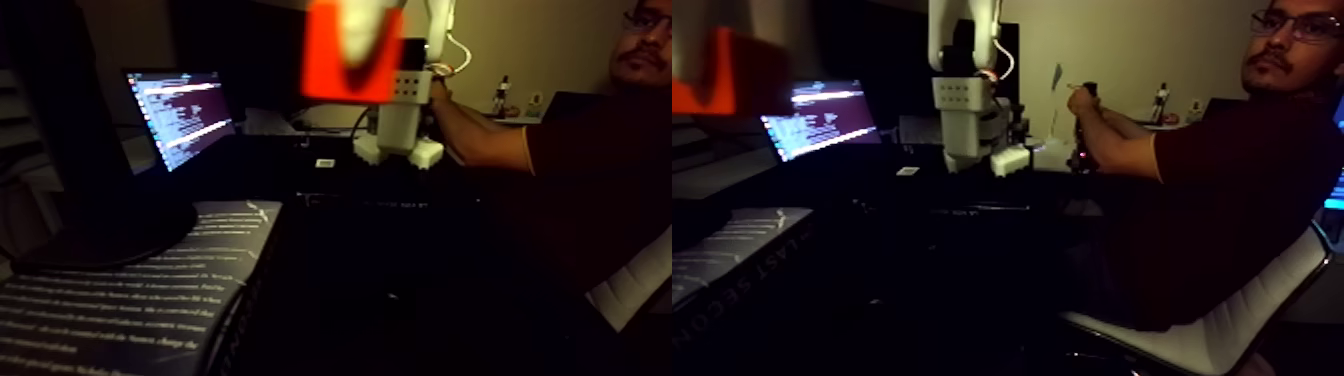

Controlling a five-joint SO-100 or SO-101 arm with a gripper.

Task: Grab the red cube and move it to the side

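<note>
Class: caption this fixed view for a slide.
Red cube held aloft in the white claw, person seated behind.

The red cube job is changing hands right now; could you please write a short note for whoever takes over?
Gripper: jaws appear shut on the red cube, with a white finger across its front face. The picture is blurred, so I can't judge how firm the grip is.
Red cube: lifted off the dark table, high in the fixed view, close to the camera.
Done: grab and lift.
Left: carry it to the side, set it down, open the jaws.
Note: a person sits beside the rig.
</note>
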